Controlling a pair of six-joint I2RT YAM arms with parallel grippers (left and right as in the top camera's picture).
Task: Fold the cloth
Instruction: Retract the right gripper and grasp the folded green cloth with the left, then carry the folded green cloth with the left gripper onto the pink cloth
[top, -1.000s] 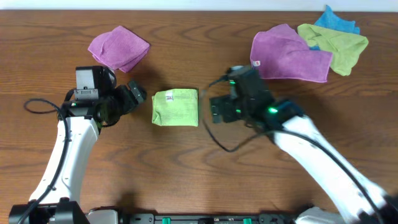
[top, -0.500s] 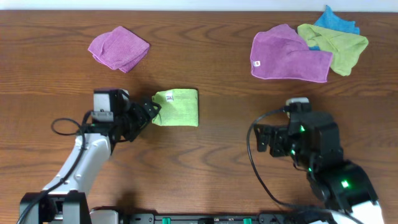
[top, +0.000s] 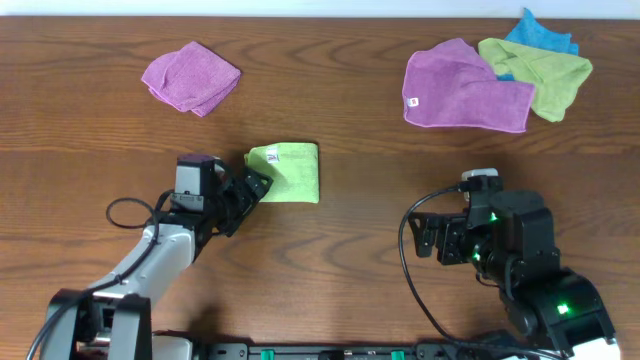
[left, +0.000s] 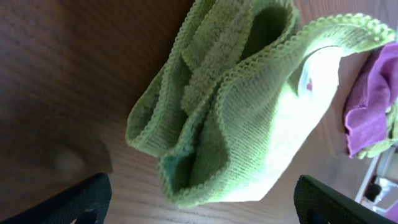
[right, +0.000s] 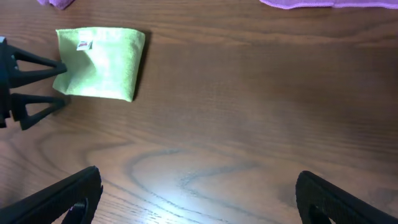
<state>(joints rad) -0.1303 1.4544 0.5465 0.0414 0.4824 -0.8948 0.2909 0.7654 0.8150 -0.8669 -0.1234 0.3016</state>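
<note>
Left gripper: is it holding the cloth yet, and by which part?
Nothing is held: the left gripper is open at the tag-side edge of the cloth, jaws apart. The right gripper is open too, away.

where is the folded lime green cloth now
In the overhead view the cloth lies folded just left of centre, with the open left gripper at its left edge.

The cloth (top: 290, 172) is showing bright lime green, its small tag (top: 270, 156) white with a red mark. A purple cloth (top: 190, 77) and a second purple cloth (top: 465, 90), a paler yellow-green cloth (top: 548, 72) and a blue cloth (top: 540, 35) are standing out against the desk (top: 350, 260), which is showing dark brown wood grain.
</note>
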